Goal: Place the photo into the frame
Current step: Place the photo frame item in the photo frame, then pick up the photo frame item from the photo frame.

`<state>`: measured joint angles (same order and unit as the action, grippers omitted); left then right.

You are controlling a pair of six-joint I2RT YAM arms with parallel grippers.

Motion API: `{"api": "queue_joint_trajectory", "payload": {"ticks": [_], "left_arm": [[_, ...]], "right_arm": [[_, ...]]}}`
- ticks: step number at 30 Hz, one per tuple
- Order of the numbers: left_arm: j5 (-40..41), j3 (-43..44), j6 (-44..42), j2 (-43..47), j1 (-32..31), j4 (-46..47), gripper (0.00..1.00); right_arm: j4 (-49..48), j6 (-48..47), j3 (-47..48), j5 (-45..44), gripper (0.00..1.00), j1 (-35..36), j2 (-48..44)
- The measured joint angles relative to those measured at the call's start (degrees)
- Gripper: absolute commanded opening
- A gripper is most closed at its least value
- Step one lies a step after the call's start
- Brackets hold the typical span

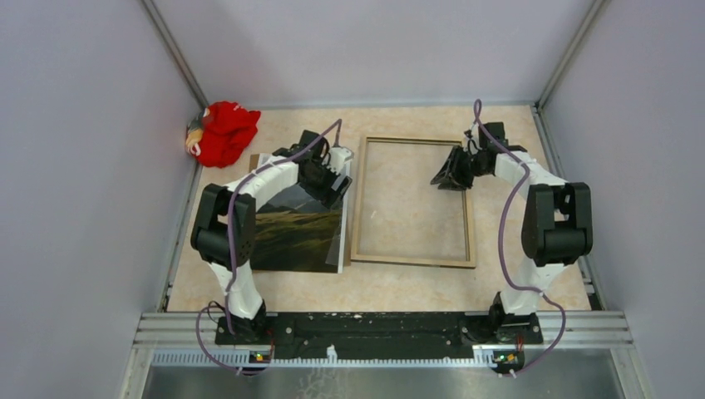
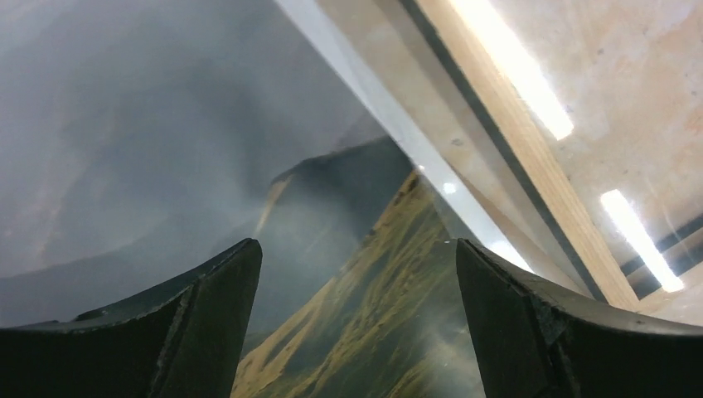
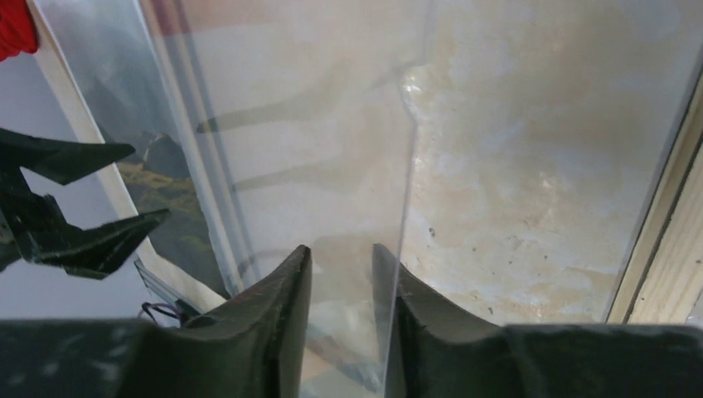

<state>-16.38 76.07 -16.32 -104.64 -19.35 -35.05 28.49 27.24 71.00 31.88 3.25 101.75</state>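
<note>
The photo (image 1: 295, 233), dark mountains with a white border, lies face up on the left of the table, with a clear sheet (image 1: 339, 245) over its right edge. The frame (image 1: 413, 260) lies beside it on the right, tan wood side up. My left gripper (image 1: 334, 181) is open just above the photo's upper right part; the left wrist view shows the photo (image 2: 373, 315) between the spread jaws of my left gripper (image 2: 356, 245) and the frame's wood (image 2: 530, 157) to the right. My right gripper (image 1: 445, 173) hangs inside the frame's upper right. Its jaws (image 3: 341, 249) stand narrowly apart, and a clear pane (image 3: 315, 124) has its edge running by the right finger.
A red cloth (image 1: 223, 131) lies at the back left corner. A brown board corner (image 1: 254, 161) shows under the photo's top left. Grey walls close in the table on the left, back and right. The arm bases stand on the rail at the near edge.
</note>
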Motion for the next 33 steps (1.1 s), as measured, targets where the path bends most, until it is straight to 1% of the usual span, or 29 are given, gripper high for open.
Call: {"api": "queue_joint_trajectory", "payload": {"ticks": [1, 4, 7, 12, 15, 20, 25, 28, 33], "left_arm": [[0.42, -0.59, -0.22, 0.0, -1.44, 0.39, 0.92], [1.36, -1.95, -0.55, -0.09, -3.85, 0.83, 0.91], [2.16, -2.43, -0.74, -0.68, -4.94, 1.36, 0.89], [2.93, -3.23, -0.92, -1.4, -4.92, 2.05, 0.88], [3.21, -3.45, -1.05, -1.4, -4.87, 2.08, 0.87], [3.39, -3.5, -1.44, -1.4, -4.87, 2.1, 0.86], [3.37, -3.5, -1.46, -1.42, -4.87, 2.1, 0.85], [3.34, -3.5, -1.46, -1.42, -4.87, 2.08, 0.85], [3.21, -3.5, -1.46, -1.42, -4.87, 2.05, 0.84]], "right_arm": [[-0.42, 0.15, -0.68, -0.33, 0.44, -0.07, 0.0], [-2.73, 1.05, -4.07, -0.61, 0.53, -0.17, -0.02], [-4.85, 2.21, -7.06, -0.33, 0.62, -0.37, -0.02], [-7.74, 4.07, -13.62, -0.48, 0.7, -0.81, -0.15], [-8.31, 4.44, -15.21, -1.75, 0.75, -0.81, -2.21], [-8.2, 4.39, -18.03, -6.16, 0.77, -0.72, -6.1], [-6.67, 5.07, -24.04, -10.99, 0.77, 0.42, -13.88], [-6.49, 7.06, -29.16, -12.48, 0.77, 2.01, -19.93], [-7.08, 11.23, -34.56, -12.83, 0.75, 6.1, -25.79]]}}
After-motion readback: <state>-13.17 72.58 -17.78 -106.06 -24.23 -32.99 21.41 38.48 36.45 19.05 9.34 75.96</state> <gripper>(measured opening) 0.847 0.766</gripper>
